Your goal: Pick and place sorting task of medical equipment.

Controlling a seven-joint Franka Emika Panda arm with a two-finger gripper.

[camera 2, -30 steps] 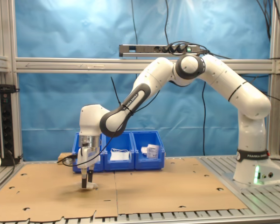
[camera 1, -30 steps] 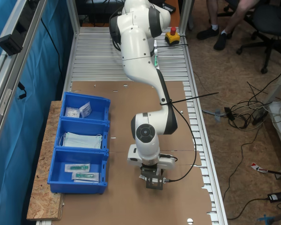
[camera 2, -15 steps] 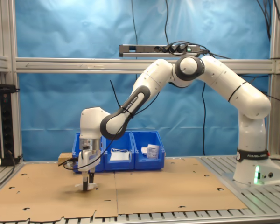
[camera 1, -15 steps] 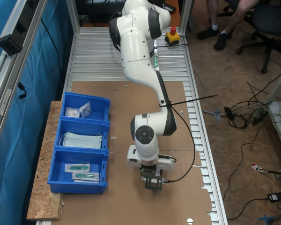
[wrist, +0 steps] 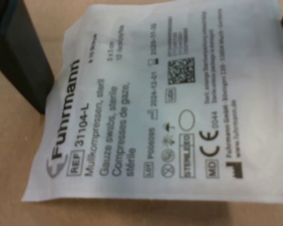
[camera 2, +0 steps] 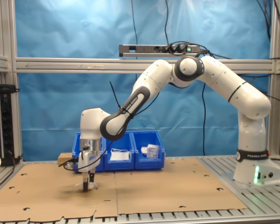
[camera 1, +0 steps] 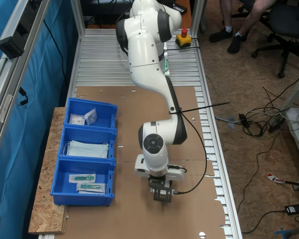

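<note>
White packet (wrist: 160, 103) being seen flat on cardboard sheet (wrist: 19, 155), roughly square, slightly crinkled, dark print on top, so no real long axis. Gripper (camera 2: 87, 185) being held low over it, dark fingers (wrist: 19, 61) spread either side, nothing clamped.

White packet (wrist: 155, 103) bearing dark printed text lines, a square code, boxed symbols, wording left unread

In the wrist view the flat white sealed printed packet (wrist: 155, 103) is cut off at the frame's edges, hiding its far corners.
</note>
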